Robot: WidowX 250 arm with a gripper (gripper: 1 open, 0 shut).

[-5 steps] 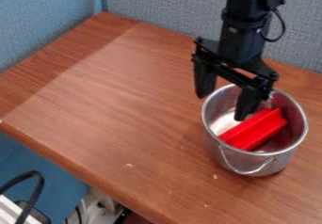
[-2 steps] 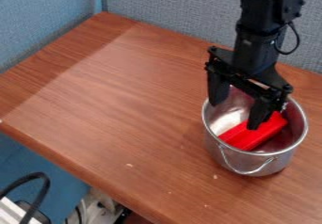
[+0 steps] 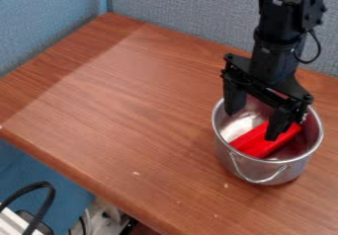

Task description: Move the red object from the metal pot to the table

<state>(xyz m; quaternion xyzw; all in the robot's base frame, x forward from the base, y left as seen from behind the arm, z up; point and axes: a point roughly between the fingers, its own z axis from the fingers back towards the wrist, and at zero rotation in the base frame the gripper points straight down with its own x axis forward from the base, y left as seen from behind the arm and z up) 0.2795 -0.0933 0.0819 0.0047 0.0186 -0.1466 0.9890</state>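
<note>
The metal pot (image 3: 244, 161) stands on the right part of the table (image 3: 119, 91). Inside it lies the red object (image 3: 259, 141), a bright bar slanted across the bottom. My gripper (image 3: 263, 114) hangs straight down over the pot, open, its two black fingers spread wide and dipping past the rim on either side of the red object. One finger (image 3: 286, 118) covers the bar's upper right end. I cannot tell whether the fingers touch the bar.
A blue padded wall (image 3: 172, 7) runs behind the table. Black cables (image 3: 27, 207) lie on the floor at the lower left, below the table's front edge. Bare wood stretches left of the pot.
The gripper has shifted right and sunk lower, from over the pot's left rim to centred over the pot, fingers now inside it. It stays open; the red object has not moved.
</note>
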